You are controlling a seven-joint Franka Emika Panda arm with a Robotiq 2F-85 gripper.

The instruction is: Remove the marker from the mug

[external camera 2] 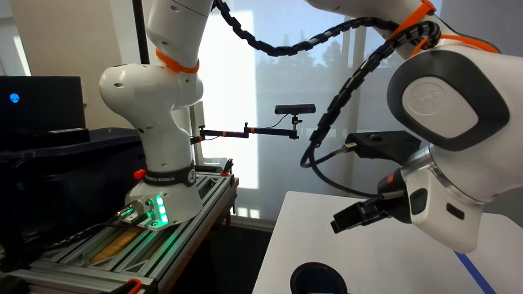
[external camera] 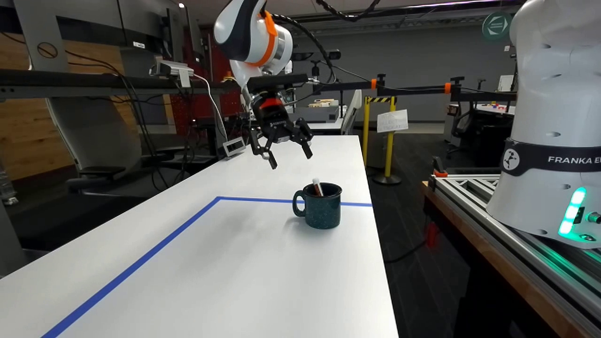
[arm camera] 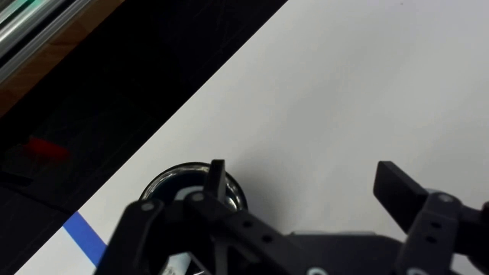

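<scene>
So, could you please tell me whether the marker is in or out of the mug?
It is in: in an exterior view, the marker leans inside the mug, its white end poking out at the top.

The mug [external camera: 323, 211] looks glossy, the tabletop [external camera: 244, 272] smooth and matt

The arm [external camera: 253, 40] bends down at upper middle in an exterior view, its tool [external camera: 290, 156] pointing downward, fingers [arm camera: 399, 193] wide apart low in the wrist view.
</scene>
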